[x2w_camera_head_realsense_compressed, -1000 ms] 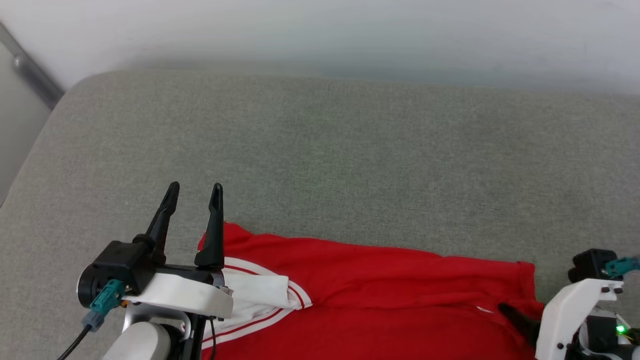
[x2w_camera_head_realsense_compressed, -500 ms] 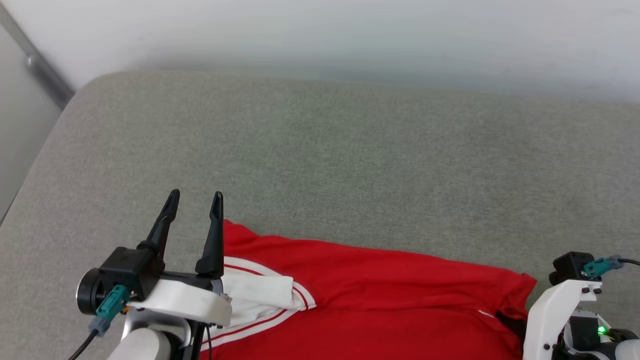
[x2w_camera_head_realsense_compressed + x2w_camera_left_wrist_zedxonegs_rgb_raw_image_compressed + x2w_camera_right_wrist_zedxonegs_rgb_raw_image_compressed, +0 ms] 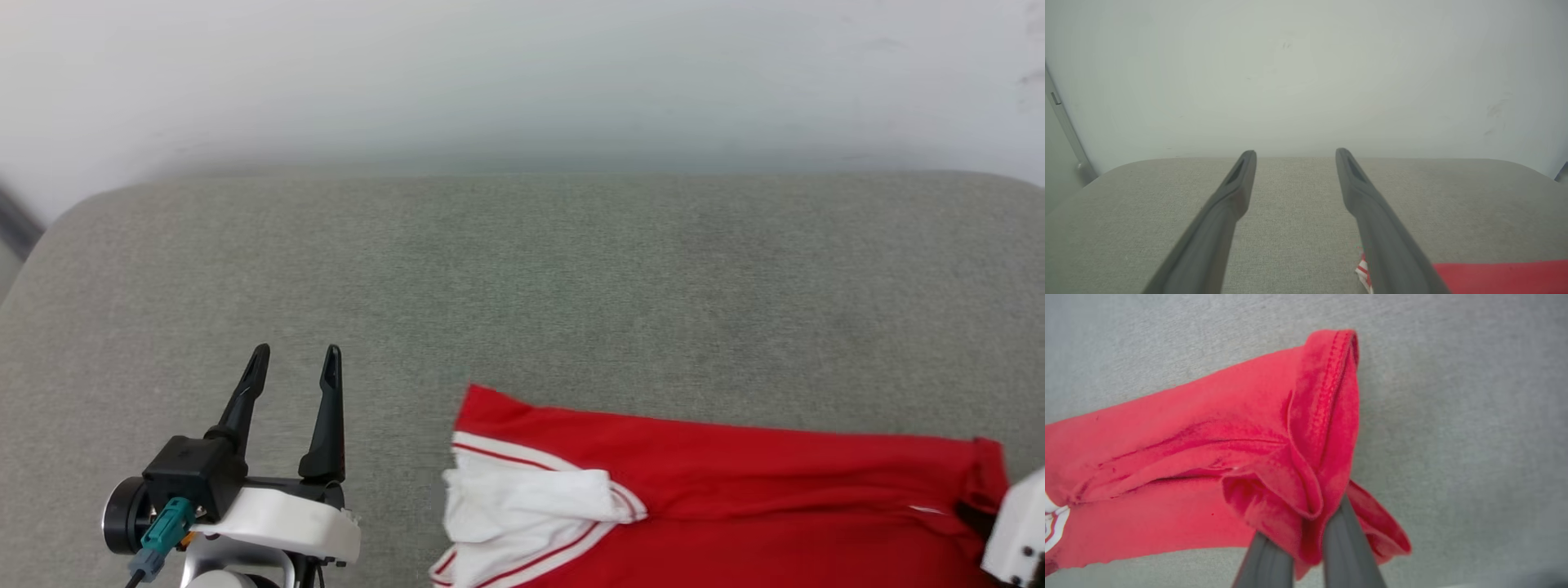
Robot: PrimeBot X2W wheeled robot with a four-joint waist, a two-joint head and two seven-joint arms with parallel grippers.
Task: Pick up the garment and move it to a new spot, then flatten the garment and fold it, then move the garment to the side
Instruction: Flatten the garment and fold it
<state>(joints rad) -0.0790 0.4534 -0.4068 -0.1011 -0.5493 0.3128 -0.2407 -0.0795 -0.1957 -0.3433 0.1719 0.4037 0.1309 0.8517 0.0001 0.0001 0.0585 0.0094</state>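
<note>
Step in hand: We judged this to be the folding step, gripping the hem end to fold it over toward the sleeve end. Flattening looked done and folding already begun.
Garment: The red garment (image 3: 735,490) lay in a long, folded band across the near part of the grey surface (image 3: 522,269). Its white sleeve (image 3: 522,506) with striped trim was at the left end and its hem corner (image 3: 1331,375) at the right.
Right pincer: In the right wrist view we saw the right pincer (image 3: 1304,539) pressed together on a gathered fold of that hem corner. Red cloth was draped over both fingers.
Left pincer: The left pincer (image 3: 295,353) stood spread and empty over the surface, near the sleeve end but apart from it.
Next move: We thought it called for carrying the pinched corner left over the garment toward the sleeve end, then letting go.
Risk: With only one end held, we expected the garment to drag and bunch, or to slip from so small a bite.
</note>
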